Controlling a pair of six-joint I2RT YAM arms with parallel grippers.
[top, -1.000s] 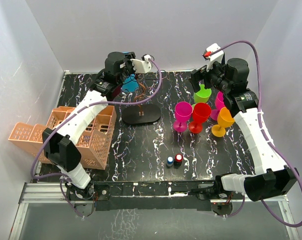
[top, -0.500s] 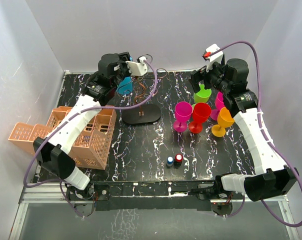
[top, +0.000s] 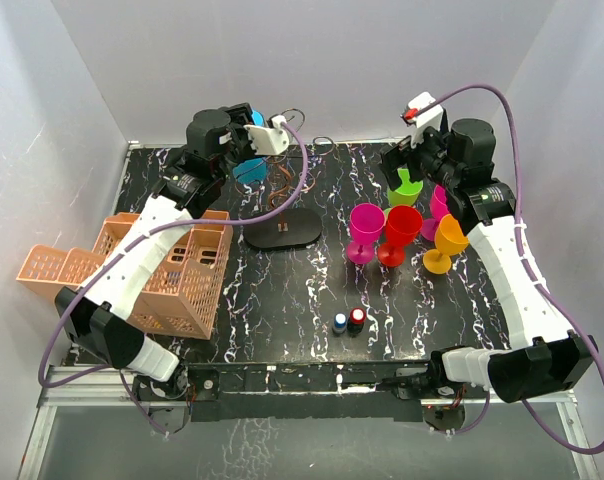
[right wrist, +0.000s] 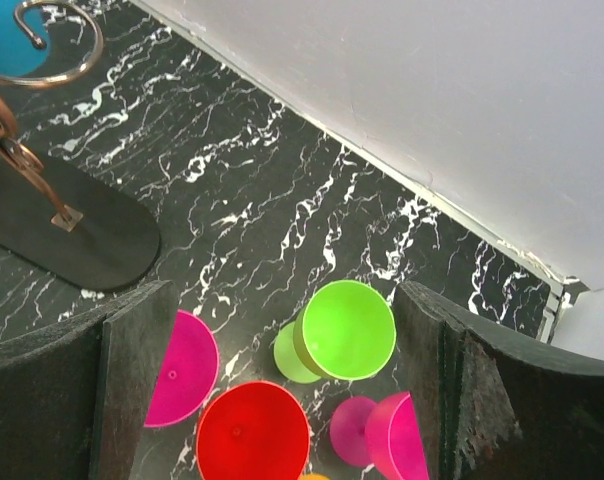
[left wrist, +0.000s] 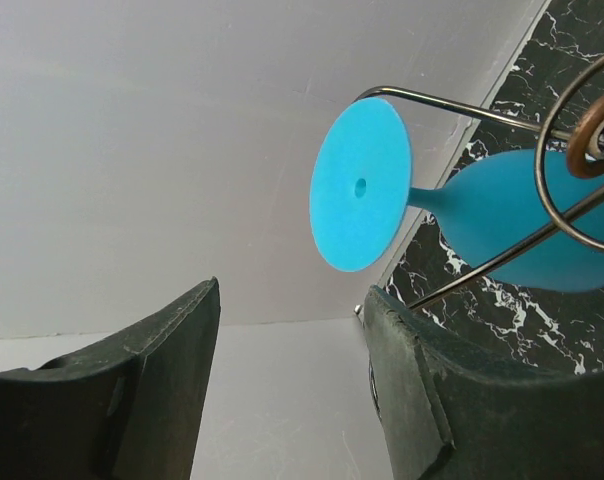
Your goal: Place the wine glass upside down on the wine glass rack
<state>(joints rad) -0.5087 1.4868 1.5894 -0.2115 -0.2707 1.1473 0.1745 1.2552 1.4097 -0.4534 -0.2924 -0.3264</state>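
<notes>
Wine glass of blue plastic (left wrist: 502, 225), with a flat round foot, is seen in the left wrist view among the curled top arms of the thin dark-brown wire rack (top: 282, 233). Its bowl is crossed by one wire arm and partly ringed by a wire loop. Whether its full weight is carried by the wire cannot be told.

The left gripper (left wrist: 292, 300) is held just beside the rack's top. Its jaws are spread wide, nothing is gripped between them, and the blue glass is seen beyond them, not touched.

The right gripper (right wrist: 282, 295) is held well to the right of the rack. Its jaws are likewise spread wide and nothing is held. Below them a lime-green plastic glass (right wrist: 347, 328) is seen, grouped closely with a red plastic glass (right wrist: 252, 440) and a magenta plastic glass (right wrist: 187, 370).

An orange plastic lattice crate (top: 182, 275) is placed to the left of the rack. All of this is carried on a black, white-veined tabletop (top: 282, 295).
</notes>
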